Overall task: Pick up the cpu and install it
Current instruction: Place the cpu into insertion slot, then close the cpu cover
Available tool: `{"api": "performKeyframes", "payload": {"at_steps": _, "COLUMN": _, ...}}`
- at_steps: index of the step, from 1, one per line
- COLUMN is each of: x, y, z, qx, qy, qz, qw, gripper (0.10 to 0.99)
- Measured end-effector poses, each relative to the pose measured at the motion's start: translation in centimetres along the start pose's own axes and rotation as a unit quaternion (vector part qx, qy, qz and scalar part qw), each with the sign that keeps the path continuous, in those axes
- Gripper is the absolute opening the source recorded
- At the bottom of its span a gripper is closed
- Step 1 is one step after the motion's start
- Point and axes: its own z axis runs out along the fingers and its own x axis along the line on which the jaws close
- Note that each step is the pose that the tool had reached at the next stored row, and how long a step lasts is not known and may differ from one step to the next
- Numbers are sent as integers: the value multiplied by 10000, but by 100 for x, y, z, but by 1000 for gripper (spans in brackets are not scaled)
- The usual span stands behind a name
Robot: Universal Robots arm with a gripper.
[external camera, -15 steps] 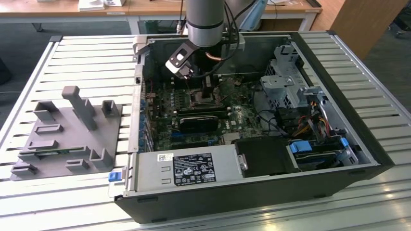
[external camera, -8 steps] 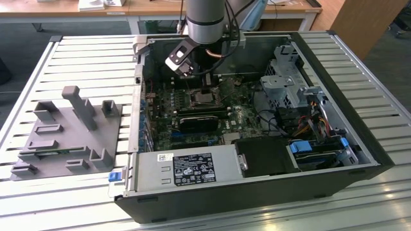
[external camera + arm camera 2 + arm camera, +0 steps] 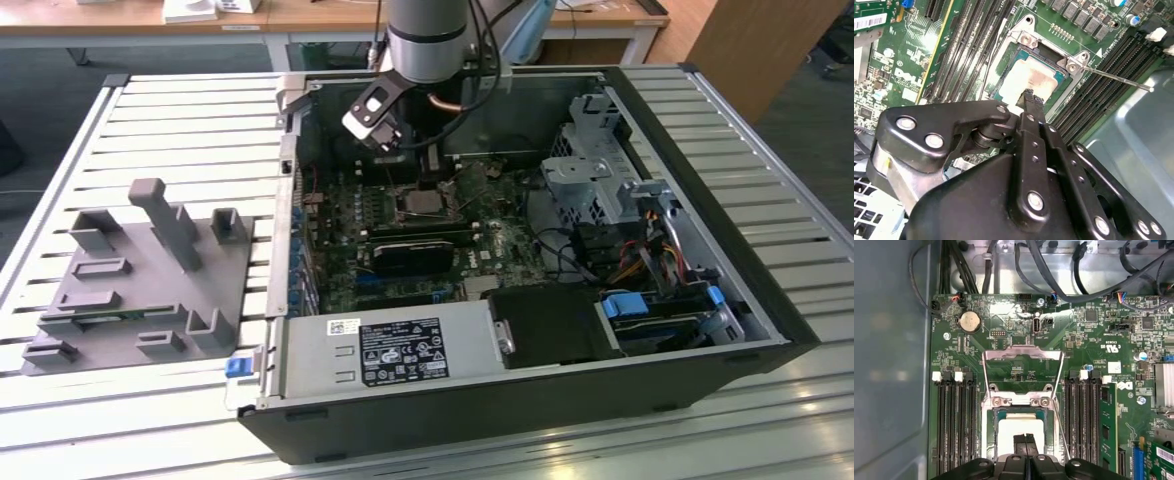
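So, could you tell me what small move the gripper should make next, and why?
Probably a short, straight lift. The cpu lies flat in the socket, the shut gripper has its tips right over the cpu's plate, and the frame stands hinged open. Rising straight should avoid dragging it out of seat.

cpu (image 3: 1026,75) seemingly in socket (image 3: 1074,62), under tool (image 3: 1030,96)

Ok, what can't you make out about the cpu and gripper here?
- Whether the gripper touches the cpu: it covers that spot in both wrist views.
- Part of the cpu: behind the gripper, first wrist view.
- Whether the cpu sits flat in the socket: too small, exterior view.
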Motion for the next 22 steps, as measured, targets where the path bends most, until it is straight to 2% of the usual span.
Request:
{"api": "performKeyframes", "payload": {"at_steps": 5, "x": 1, "y": 3, "z": -53, "qx": 2, "qy": 0, "qz": 0, "qw": 10000, "gripper": 106}}
{"api": "performKeyframes", "payload": {"at_steps": 12, "x": 1, "y": 10, "z": -191, "qx": 7, "qy": -3, "qz": 0, "qw": 10000, "gripper": 106}}
{"api": "performKeyframes", "payload": {"at_steps": 15, "x": 2, "y": 16, "z": -285, "qx": 9, "qy": -8, "qz": 0, "qw": 10000, "gripper": 106}}
{"api": "performKeyframes", "payload": {"at_steps": 22, "x": 4, "y": 30, "z": -562, "qx": 15, "qy": -9, "qz": -1, "qw": 10000, "gripper": 106}}
